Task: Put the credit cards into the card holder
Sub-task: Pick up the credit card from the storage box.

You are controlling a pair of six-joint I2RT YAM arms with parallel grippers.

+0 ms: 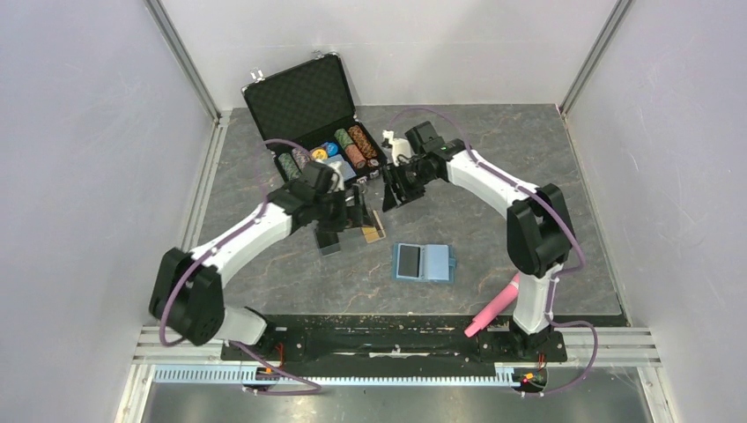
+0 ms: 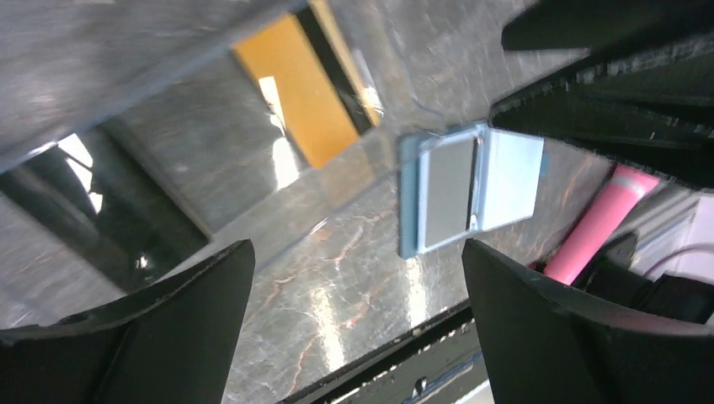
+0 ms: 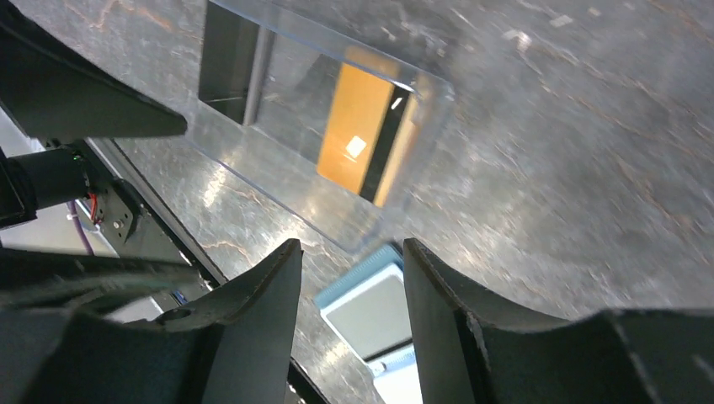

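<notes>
The card holder (image 1: pixel 423 263) is a flat teal-blue rectangle with a ribbed edge. It lies open on the marbled grey table (image 1: pixel 528 176), pale blue inner faces up. A glossy gold-orange credit card (image 3: pixel 362 143) with a black stripe shows through a clear rigid plastic box (image 3: pixel 286 185), just beyond the card holder and to its left. Both arms reach inward, wrists pitched down over the box. The left gripper (image 2: pixel 358 252) stands wide and empty. The right gripper (image 3: pixel 352 248) is part-open and also empty. Both hang apart from the card holder.
</notes>
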